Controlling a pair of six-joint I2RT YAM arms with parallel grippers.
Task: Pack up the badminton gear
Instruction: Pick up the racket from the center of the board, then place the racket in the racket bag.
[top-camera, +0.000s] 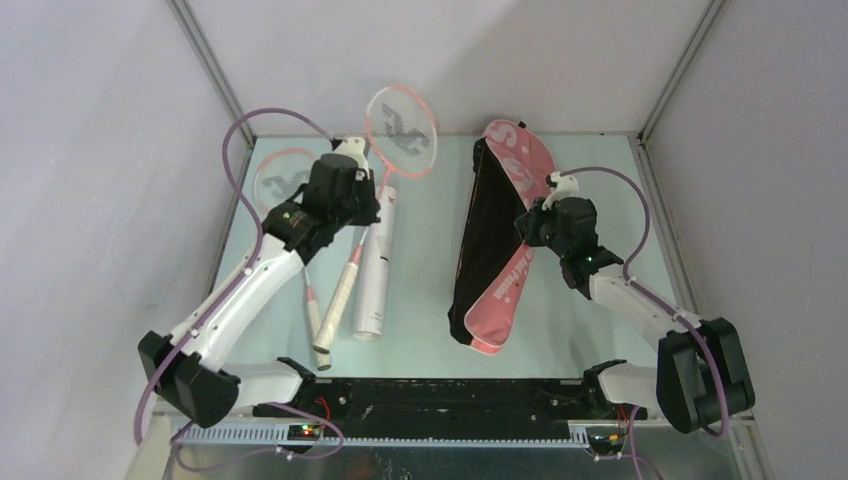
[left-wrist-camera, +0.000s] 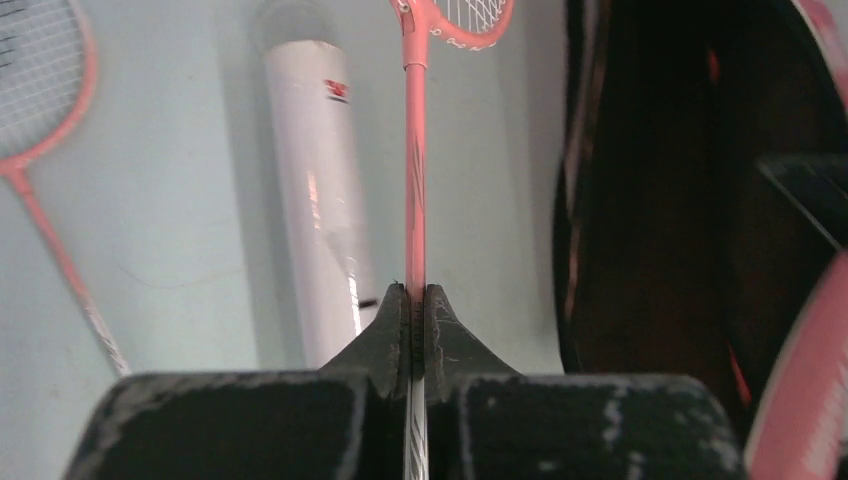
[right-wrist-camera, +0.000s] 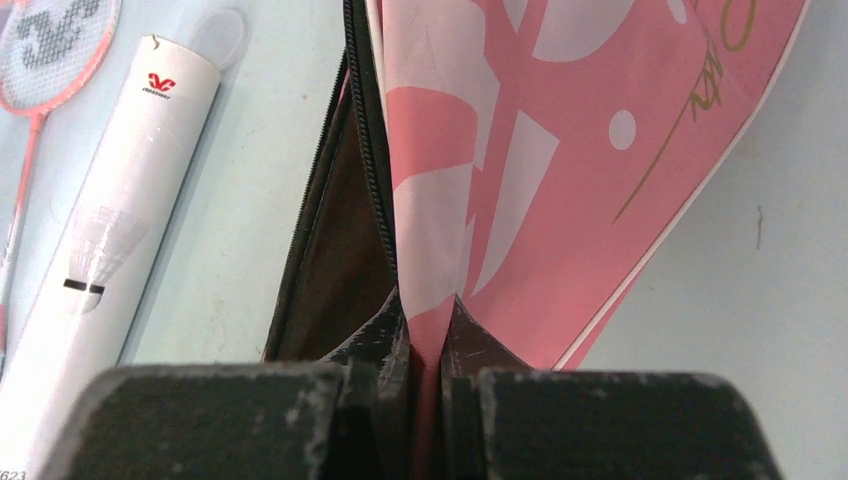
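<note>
Pink racket (left-wrist-camera: 415, 170) clamped by its shaft in my left gripper (left-wrist-camera: 414, 300); right gripper (right-wrist-camera: 425, 312) pinches the racket bag (right-wrist-camera: 560, 150) flap (zip open), white tube (right-wrist-camera: 110, 230) to its left.

Pink and white, side by side
Of the two pink rackets with white handles, the right one is held up and the left one lies by the long white tube (top-camera: 375, 262); the pink bag (top-camera: 485, 230) sits right of it, unzipped.

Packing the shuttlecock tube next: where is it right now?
In the top view the white tube lies flat left of centre, just right of the racket gripped by the left gripper, with the pink bag farther right.
</note>
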